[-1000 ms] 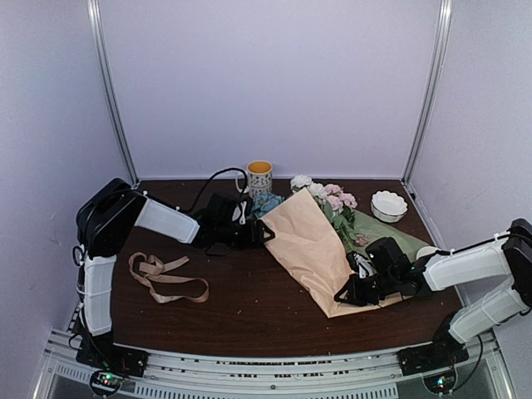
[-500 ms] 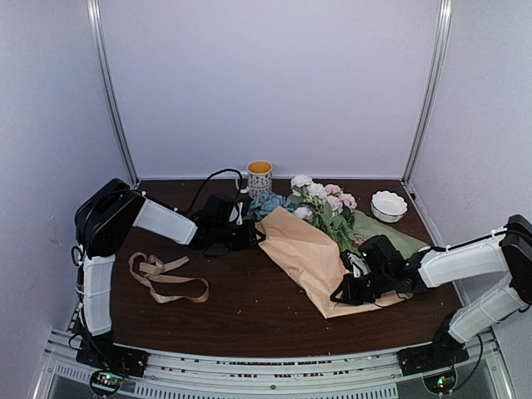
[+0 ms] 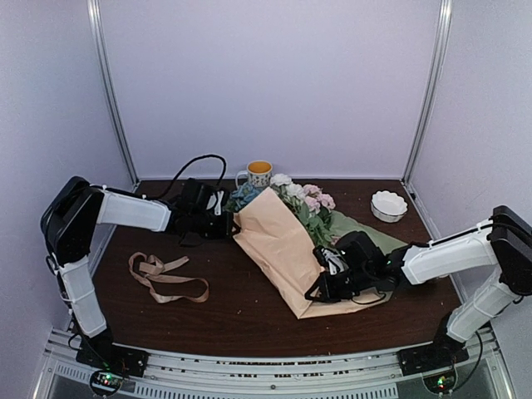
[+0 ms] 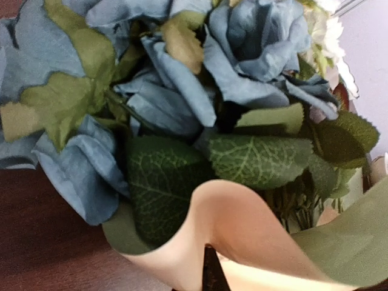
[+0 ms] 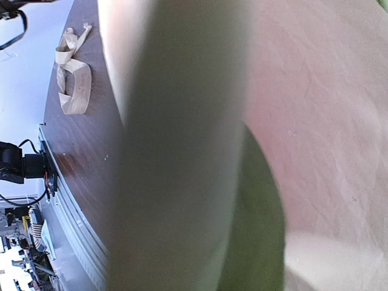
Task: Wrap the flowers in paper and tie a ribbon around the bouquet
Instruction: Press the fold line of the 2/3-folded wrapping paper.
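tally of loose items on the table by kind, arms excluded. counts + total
bouquet (flowers in peach and green paper): 1
ribbon: 1
mug: 1
white bowl: 1
Total: 4

White arm shells, black joints, black left hand [image 3: 221,219], black right hand [image 3: 324,288], looping black cable [image 3: 198,159]

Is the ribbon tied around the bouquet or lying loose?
Loose: the ribbon lies crumpled on the table, left of the bouquet and apart from it.
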Controlling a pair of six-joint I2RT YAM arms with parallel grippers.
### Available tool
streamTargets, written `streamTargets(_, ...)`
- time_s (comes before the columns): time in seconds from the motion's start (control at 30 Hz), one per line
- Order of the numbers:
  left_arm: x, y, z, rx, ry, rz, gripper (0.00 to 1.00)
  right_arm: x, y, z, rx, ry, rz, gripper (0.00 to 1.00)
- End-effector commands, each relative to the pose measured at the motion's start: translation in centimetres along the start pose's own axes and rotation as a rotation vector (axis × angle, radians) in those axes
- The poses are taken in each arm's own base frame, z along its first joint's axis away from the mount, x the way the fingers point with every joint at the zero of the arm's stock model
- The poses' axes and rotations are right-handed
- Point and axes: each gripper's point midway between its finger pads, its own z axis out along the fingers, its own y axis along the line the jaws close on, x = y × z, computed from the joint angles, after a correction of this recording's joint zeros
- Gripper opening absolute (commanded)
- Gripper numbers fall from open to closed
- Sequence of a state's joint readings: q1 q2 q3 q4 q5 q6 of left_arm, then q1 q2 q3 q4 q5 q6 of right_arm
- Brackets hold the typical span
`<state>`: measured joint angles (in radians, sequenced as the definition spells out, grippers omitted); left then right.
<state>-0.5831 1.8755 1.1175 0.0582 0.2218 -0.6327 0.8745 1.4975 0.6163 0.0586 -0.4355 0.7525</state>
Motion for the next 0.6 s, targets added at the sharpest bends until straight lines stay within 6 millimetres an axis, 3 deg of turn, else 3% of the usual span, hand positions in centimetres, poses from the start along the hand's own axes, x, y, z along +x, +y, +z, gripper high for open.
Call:
streamTargets(0.0, 0.6, 5.6, 0.0, -0.123, 0.034, 0.015, 0.00, 2.1, -0.9, 0.1, 0.012, 0.067, 0.036, 0.00)
streamTargets(0.1, 0.9, 6.4, 0.8, -0.155, 0.067, 0.039, 0.00, 1.6, -0.7, 0.7, 0.007, 0.068, 0.030, 0.00)
streamTargets(0.2, 0.6, 6.6, 0.8, -0.159, 0.065, 0.044, 0.02, 1.5, -1.7, 1.2, 0.032, 0.066, 0.054, 0.00)
streamTargets(0.4, -1.0, 6.8, -1.4, -0.235, 0.027, 0.109, 0.34, 1.6, -2.1, 1.4, 0.015, 0.056, 0.094, 0.00)
streamTargets(0.5, -1.9, 6.1, -3.3, -0.287, -0.019, 0.162, 0.41, 1.4, -2.1, 1.5, 0.009, 0.043, 0.106, 0.00)
streamTargets(0.57, -2.3, 4.3, -4.7, -0.348, -0.039, 0.258, 0.42, 1.4, -2.1, 1.5, 0.008, 0.037, 0.118, 0.00)
